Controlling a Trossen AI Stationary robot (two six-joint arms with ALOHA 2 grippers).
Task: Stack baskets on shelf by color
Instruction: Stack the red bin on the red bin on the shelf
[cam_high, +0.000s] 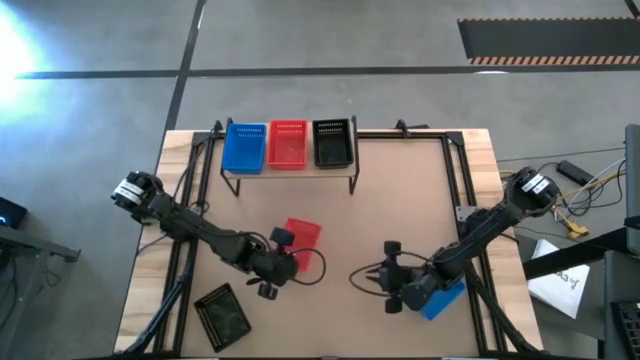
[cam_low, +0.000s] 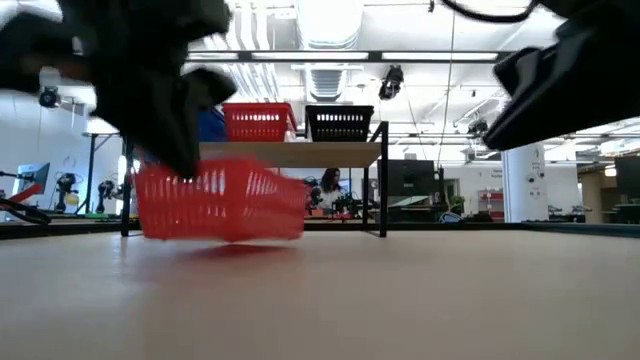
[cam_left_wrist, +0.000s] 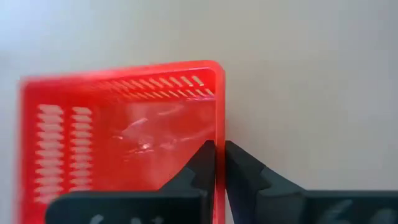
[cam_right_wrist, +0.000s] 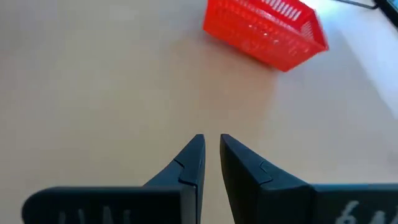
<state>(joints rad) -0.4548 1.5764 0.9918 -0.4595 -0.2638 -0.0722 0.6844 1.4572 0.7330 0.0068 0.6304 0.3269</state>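
My left gripper (cam_left_wrist: 216, 163) is pressed together on the side wall of the loose red rectangular plastic mesh basket (cam_left_wrist: 118, 134), one finger inside the rim and one outside, the thin wall pinched between them. In the low view this red basket (cam_low: 220, 203) appears tilted, one end seemingly just off the large wooden tabletop (cam_low: 400, 300), so I judge the lift to be starting. In the high view the left gripper (cam_high: 283, 252) sits near the middle of the table, well short of the low shelf with a light wooden plank top and thin black metal legs (cam_high: 290, 172).

On the shelf stand three baskets side by side: a blue basket (cam_high: 245, 146), a second red basket (cam_high: 288, 143) and a black basket (cam_high: 333, 142). The held basket belongs on the second red one.

My right gripper (cam_right_wrist: 211, 155) hovers over bare tabletop with its fingers nearly together and nothing between them; in the high view it (cam_high: 392, 275) is beside another blue basket (cam_high: 443, 298) at the table's near right. A further black basket (cam_high: 222, 314) lies at the near left.

Handling, as I judge it: the basket is light, thin-walled and somewhat flexible, with smooth plastic that may slip or swing from a one-wall pinch. A mid-wall grip at the rim keeps it level for nesting.
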